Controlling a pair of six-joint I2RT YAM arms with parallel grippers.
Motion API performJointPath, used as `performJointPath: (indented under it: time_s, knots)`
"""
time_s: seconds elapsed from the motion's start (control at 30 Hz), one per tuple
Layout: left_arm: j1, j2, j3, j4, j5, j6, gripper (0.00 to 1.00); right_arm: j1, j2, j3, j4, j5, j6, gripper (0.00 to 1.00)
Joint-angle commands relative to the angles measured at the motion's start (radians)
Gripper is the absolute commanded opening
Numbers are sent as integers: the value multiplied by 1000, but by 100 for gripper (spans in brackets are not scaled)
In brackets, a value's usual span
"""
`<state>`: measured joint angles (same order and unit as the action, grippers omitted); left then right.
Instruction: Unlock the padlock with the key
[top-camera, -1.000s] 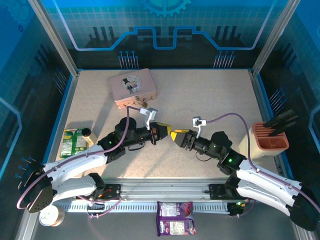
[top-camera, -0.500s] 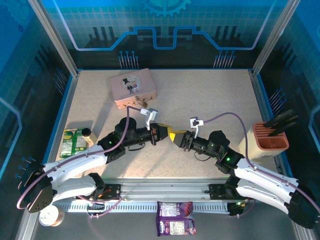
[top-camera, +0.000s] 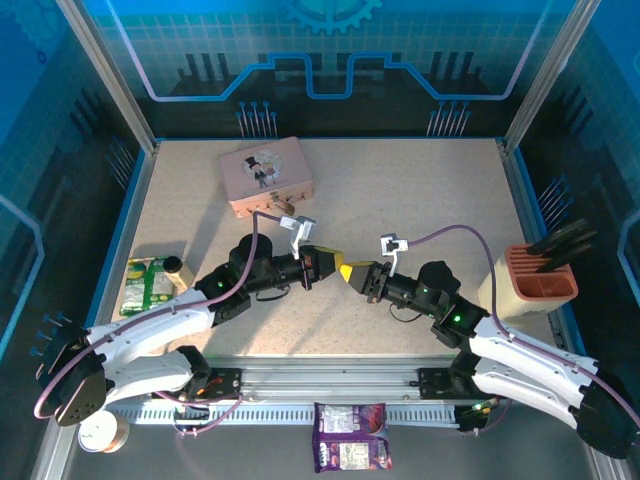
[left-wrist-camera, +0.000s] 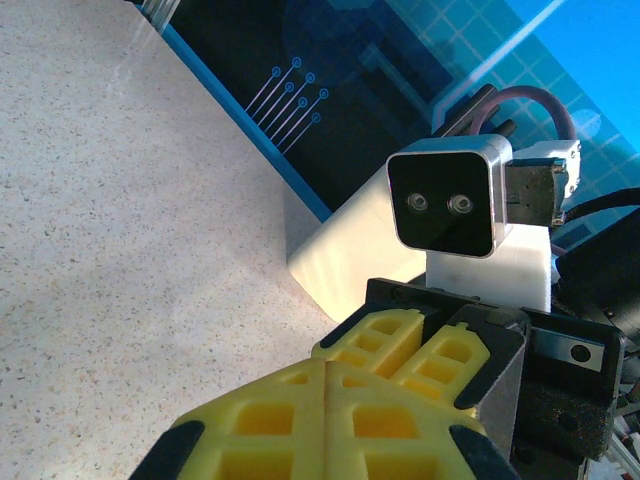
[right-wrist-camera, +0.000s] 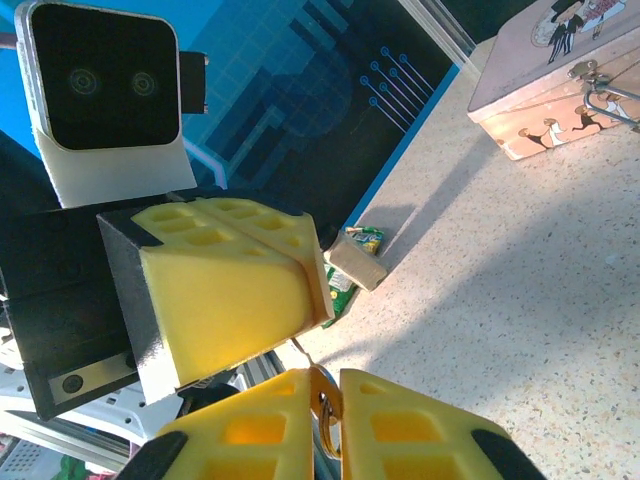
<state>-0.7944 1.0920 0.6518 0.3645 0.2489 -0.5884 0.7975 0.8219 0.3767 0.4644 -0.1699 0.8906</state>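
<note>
Left claw (top-camera: 332, 259) and right claw (top-camera: 349, 271) meet tip to tip mid-worktop (top-camera: 400, 190), seen from above. Left wrist: left claw (left-wrist-camera: 325, 372) is closed tight. Right wrist: right claw (right-wrist-camera: 326, 384) is nearly closed, closing on a brass sliver, apparently the key (right-wrist-camera: 322, 398).

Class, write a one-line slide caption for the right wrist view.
The left gripper faces the right gripper closely above the table, pink tin beyond.
</note>
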Motion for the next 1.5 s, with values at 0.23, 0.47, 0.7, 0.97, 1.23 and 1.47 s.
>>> performJointPath:
  time_s: [0.23,0.47,0.7,0.97,1.23,1.47]
  knots:
    - [8,2,34,10,12,0,2,-14,-29,28,-36,15,-1,5]
    - [9,14,34,16,23,-4,13,-15,-25,42,-58,27,6,0]
    - [15,-18,29,-40,-37,-1,46,-16,-43,64,-163,87,6,0]
    - [112,-146,23,-304,-245,-28,88,-16,-83,152,-446,201,-57,0]
    - [237,12,206,-696,-525,51,94,16,-108,251,-681,352,-157,0]
    - [314,239,247,-574,-544,-96,95,72,-125,282,-731,425,-192,0]
